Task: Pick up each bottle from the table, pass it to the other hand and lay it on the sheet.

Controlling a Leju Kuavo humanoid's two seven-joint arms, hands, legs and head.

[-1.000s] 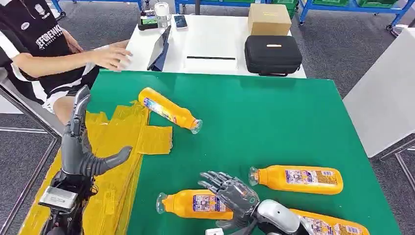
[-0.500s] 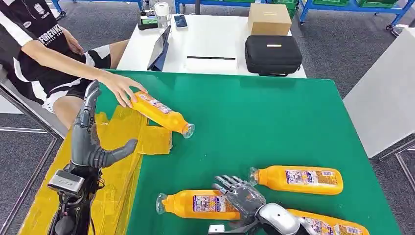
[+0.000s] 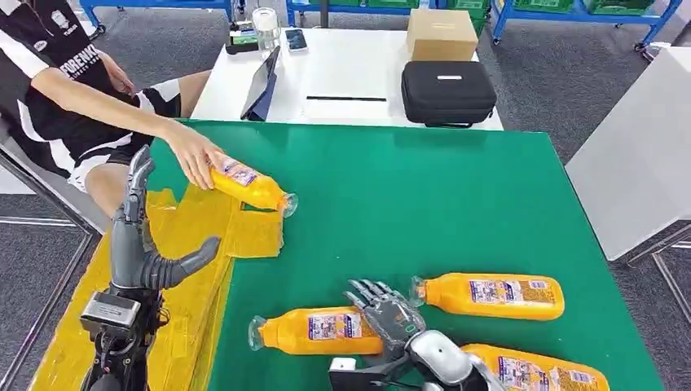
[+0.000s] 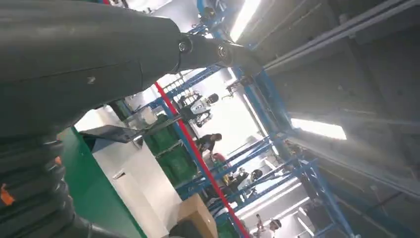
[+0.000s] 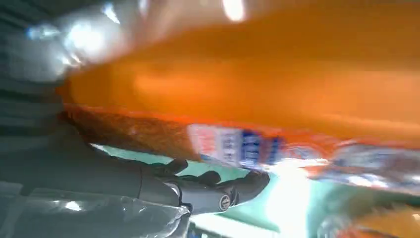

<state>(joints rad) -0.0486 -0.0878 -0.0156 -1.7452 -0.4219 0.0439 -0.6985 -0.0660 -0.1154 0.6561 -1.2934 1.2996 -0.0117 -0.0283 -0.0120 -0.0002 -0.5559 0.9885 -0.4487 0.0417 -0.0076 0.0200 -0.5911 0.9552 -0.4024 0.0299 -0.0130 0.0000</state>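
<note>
Three orange bottles lie on the green table [image 3: 456, 204] near me: one at the front [image 3: 314, 331], one to its right [image 3: 489, 295], one at the bottom edge [image 3: 542, 376]. My right hand [image 3: 389, 314] lies over the base end of the front bottle with fingers spread; the right wrist view has that bottle [image 5: 257, 84] pressed close against the fingers [image 5: 213, 186]. My left hand [image 3: 140, 240] stands raised and open above the yellow sheet [image 3: 191, 285], holding nothing. A person's hand [image 3: 191, 155] grips a fourth bottle [image 3: 248, 186] at the sheet's far edge.
The person sits at the table's far left corner. Behind the green table a white table [image 3: 342, 73] carries a black case [image 3: 448, 91], a cardboard box [image 3: 441, 32] and a tablet [image 3: 262, 81]. Another white surface [image 3: 635, 163] stands to the right.
The person has reached in, taken hold of the far bottle and drawn it left toward the sheet. My right hand has settled onto the front bottle. My left hand has barely moved.
</note>
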